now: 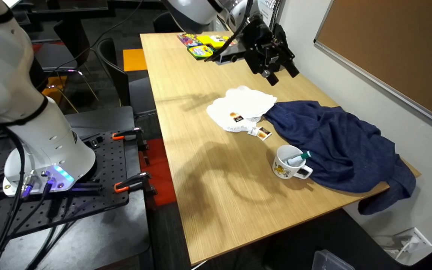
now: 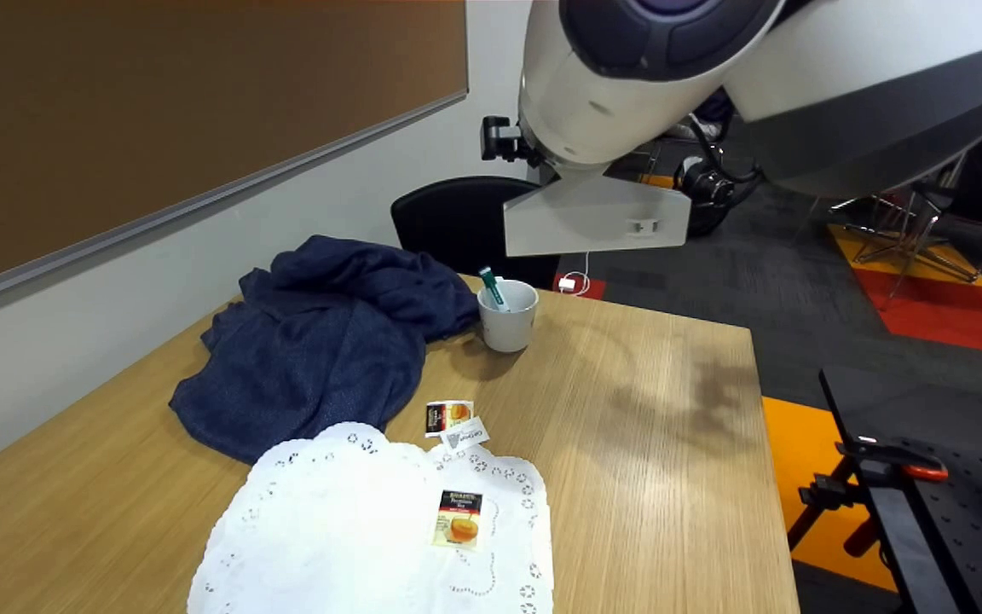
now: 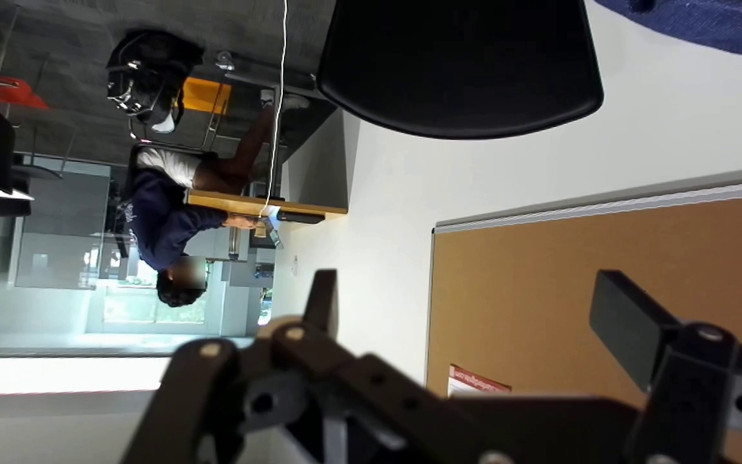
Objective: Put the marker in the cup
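All but done, prob.: saw marker in cup.
Had gripper up high, well apart from cup, fingers spread w/ nothing betw. Judged placing step finished; for next move, needed only a retreat, if that, w/o bumping cup. Found marker tilted, not upright, w/ long axis slanting approx. diag., green end up and out toward blue cloth in both exterior views, lower end down inside, tip hidden.
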You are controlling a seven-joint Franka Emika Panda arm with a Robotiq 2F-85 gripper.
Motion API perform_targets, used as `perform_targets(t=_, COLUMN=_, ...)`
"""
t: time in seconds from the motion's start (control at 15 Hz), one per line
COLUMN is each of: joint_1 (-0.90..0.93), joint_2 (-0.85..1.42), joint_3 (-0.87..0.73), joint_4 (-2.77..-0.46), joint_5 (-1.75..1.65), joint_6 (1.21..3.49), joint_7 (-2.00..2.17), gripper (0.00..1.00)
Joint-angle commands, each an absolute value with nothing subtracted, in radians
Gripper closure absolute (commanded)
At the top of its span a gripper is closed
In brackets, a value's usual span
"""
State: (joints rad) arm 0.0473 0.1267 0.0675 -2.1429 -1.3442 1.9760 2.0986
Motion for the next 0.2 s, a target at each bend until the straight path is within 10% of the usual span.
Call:
perform_targets(t=0.0, joint_1=0.052, joint_2=0.126, joint_3=0.064, joint_4=-2.141, joint_5=-1.341, joint_6=1.974, joint_7=2.096, gripper=0.00)
perform_targets(t=0.13, joint_1=0.052, joint_2=0.126, joint_3=0.064, joint_4=-2.141, joint_5=-1.341, joint_6=1.974, joint_7=2.096, gripper=0.00)
